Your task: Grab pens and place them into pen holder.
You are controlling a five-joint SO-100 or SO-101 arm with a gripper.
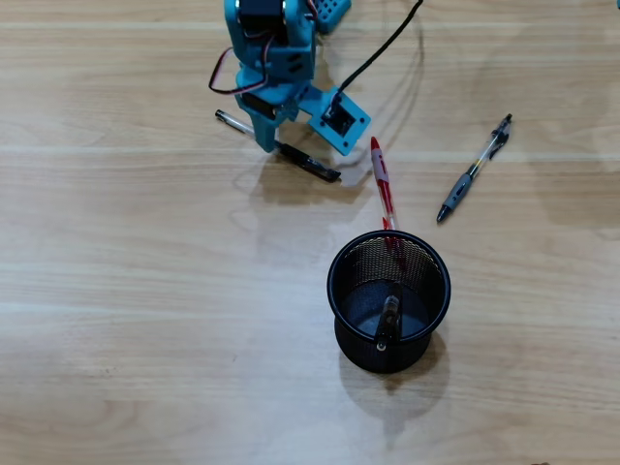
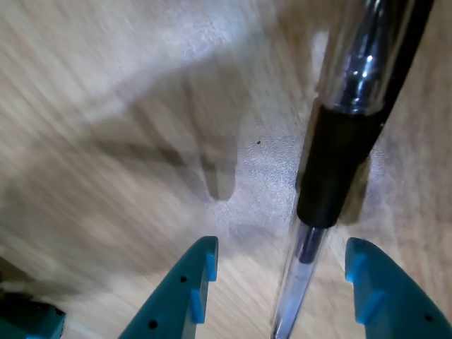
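We see the blue two-finger gripper (image 2: 282, 282) spread wide astride the clear pen with black cap (image 2: 332, 176), lying at eleven o'clock from the round black wire-mesh pen holder (image 1: 339, 291).

A black pen (image 1: 388, 320) stands tilted inside the black mesh pen holder (image 1: 341, 291). The red-and-white pen (image 1: 382, 180) lies touching its far rim; the clear-and-grey pen (image 1: 474, 169) lies apart to the right, the black-capped clear pen (image 1: 308, 161) under the arm.

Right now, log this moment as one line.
gripper: open, straddling clear pen | pen holder: one pen inside | red-and-white pen, clip pen: on table
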